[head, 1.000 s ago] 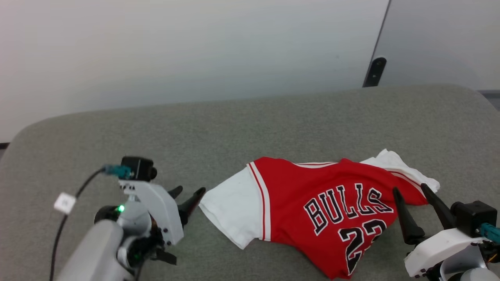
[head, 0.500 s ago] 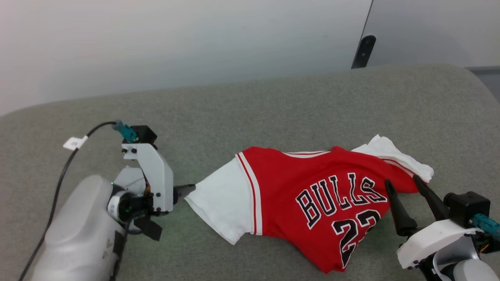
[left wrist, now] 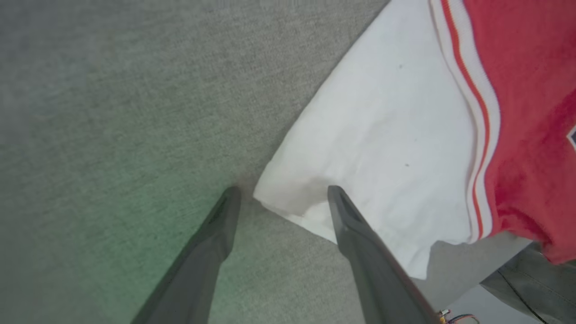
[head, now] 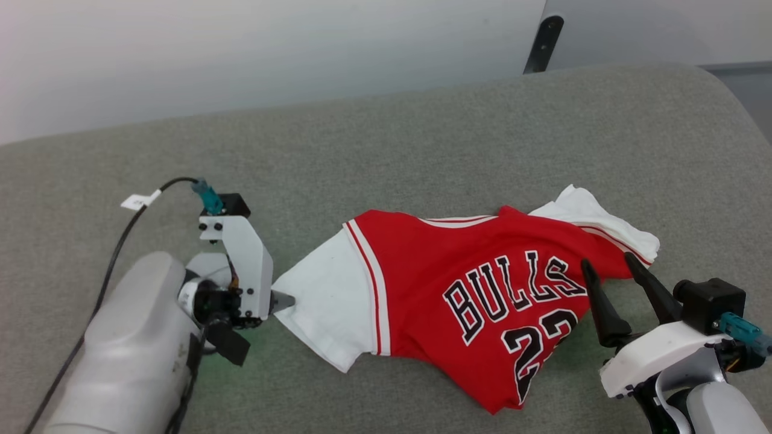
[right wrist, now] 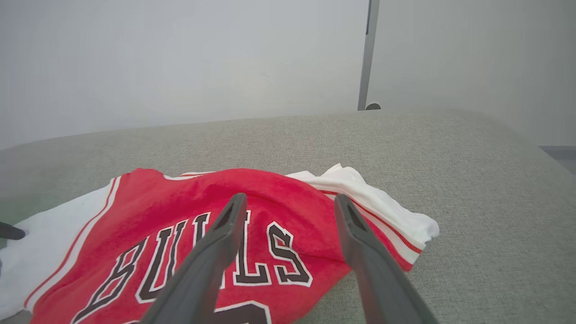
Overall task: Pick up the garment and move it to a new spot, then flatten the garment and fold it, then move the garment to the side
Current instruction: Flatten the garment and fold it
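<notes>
The garment (head: 470,289), a red jersey with white sleeves and black "BULLS" lettering, lies crumpled on the grey cushioned surface (head: 386,157). My left gripper (head: 283,299) points down at the outer corner of its left white sleeve (left wrist: 382,135). In the left wrist view the left gripper (left wrist: 282,191) is open and straddles that corner, one finger over bare cushion and the other over the sleeve. My right gripper (head: 605,259) stands open at the jersey's right side, its fingers (right wrist: 225,238) hovering just right of the lettering, holding nothing. The bunched right sleeve (right wrist: 382,207) lies beyond it.
A pale wall runs behind the cushion, with a dark post (head: 541,39) at the back right. The cushion's edge curves away at the far right (head: 742,114). A black cable (head: 120,241) trails from my left wrist.
The head camera has tilted, shifting the whole picture. My left gripper has turned downward and come in to the white sleeve's corner. The right gripper keeps its place beside the jersey.
</notes>
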Tool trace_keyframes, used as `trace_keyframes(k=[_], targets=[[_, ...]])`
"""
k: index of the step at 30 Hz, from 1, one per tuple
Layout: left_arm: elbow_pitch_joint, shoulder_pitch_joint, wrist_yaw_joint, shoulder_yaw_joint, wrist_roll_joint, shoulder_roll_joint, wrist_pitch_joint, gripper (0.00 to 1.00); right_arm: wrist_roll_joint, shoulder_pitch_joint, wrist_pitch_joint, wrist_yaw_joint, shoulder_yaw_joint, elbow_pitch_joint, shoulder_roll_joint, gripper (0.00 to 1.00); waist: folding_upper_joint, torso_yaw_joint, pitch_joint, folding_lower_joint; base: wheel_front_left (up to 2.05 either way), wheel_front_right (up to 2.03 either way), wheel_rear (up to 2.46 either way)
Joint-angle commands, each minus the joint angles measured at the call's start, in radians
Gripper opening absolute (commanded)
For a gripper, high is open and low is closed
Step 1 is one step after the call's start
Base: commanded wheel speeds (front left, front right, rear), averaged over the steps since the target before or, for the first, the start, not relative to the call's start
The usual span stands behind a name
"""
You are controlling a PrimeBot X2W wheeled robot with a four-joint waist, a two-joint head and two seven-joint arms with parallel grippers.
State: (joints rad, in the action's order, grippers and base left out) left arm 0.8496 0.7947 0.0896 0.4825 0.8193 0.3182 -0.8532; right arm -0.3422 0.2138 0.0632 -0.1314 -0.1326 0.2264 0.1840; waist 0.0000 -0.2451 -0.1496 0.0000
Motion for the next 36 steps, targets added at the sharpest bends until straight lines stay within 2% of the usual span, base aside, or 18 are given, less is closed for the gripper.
trace_keyframes(k=[1, 6, 12, 14, 15, 16, 17, 24, 31, 36], targets=[[0.016, 0.005, 0.003, 0.009, -0.011, 0.002, 0.002, 1.0, 0.001, 0.011, 0.004, 0.002, -0.002, 0.003, -0.003, 1.0, 0.0, -0.009, -0.012, 0.0, 0.0, 0.0, 0.0], [0.092, 0.031, 0.002, 0.041, -0.043, -0.002, 0.002, 1.0, -0.003, 0.032, 0.008, 0.002, -0.015, 0.008, -0.011, 1.0, 0.0, -0.026, -0.031, 0.0, 0.0, 0.0, 0.0], [0.194, -0.004, -0.01, 0.07, -0.041, -0.058, -0.027, 1.0, -0.009, 0.041, 0.006, 0.002, -0.023, 0.013, -0.016, 1.0, 0.0, -0.039, -0.037, 0.0, 0.0, 0.0, 0.0], [0.217, -0.02, -0.006, 0.076, -0.036, -0.074, -0.035, 0.47, -0.01, 0.042, 0.004, 0.002, -0.021, 0.013, -0.012, 1.0, 0.0, -0.041, -0.036, 0.0, 0.0, 0.0, 0.0], [0.228, -0.027, -0.003, 0.078, -0.034, -0.079, -0.034, 0.36, -0.011, 0.041, 0.003, 0.002, -0.02, 0.012, -0.01, 1.0, 0.0, -0.042, -0.035, 0.0, 0.0, 0.0, 0.0], [0.241, -0.034, -0.005, 0.078, -0.029, -0.085, -0.04, 0.13, -0.013, 0.04, 0.001, 0.002, -0.018, 0.012, -0.009, 1.0, 0.0, -0.042, -0.034, 0.0, 0.0, 0.0, 0.0], [0.247, -0.041, -0.001, 0.084, -0.03, -0.092, -0.044, 0.0, -0.012, 0.04, 0.001, 0.002, -0.014, 0.011, -0.007, 1.0, 0.0, -0.041, -0.032, 0.0, 0.0, 0.0, 0.0], [0.28, -0.052, 0.012, 0.107, -0.034, -0.112, -0.055, 0.0, -0.015, 0.049, -0.024, 0.002, -0.009, 0.003, 0.001, 1.0, 0.0, -0.025, -0.024, 0.0, 0.0, 0.0, 0.0], [0.253, -0.008, 0.032, 0.116, -0.032, -0.065, -0.043, 0.0, -0.042, 0.084, -0.097, 0.002, -0.023, 0.003, 0.04, 1.0, 0.0, -0.001, -0.022, 0.0, 0.0, 0.0, 0.0], [0.213, 0.008, 0.037, 0.128, -0.024, -0.047, -0.032, 0.0, -0.098, 0.161, -0.2, 0.002, -0.063, 0.018, 0.1, 1.0, 0.0, 0.023, -0.028, 0.0, 0.0, 0.0, 0.0]])
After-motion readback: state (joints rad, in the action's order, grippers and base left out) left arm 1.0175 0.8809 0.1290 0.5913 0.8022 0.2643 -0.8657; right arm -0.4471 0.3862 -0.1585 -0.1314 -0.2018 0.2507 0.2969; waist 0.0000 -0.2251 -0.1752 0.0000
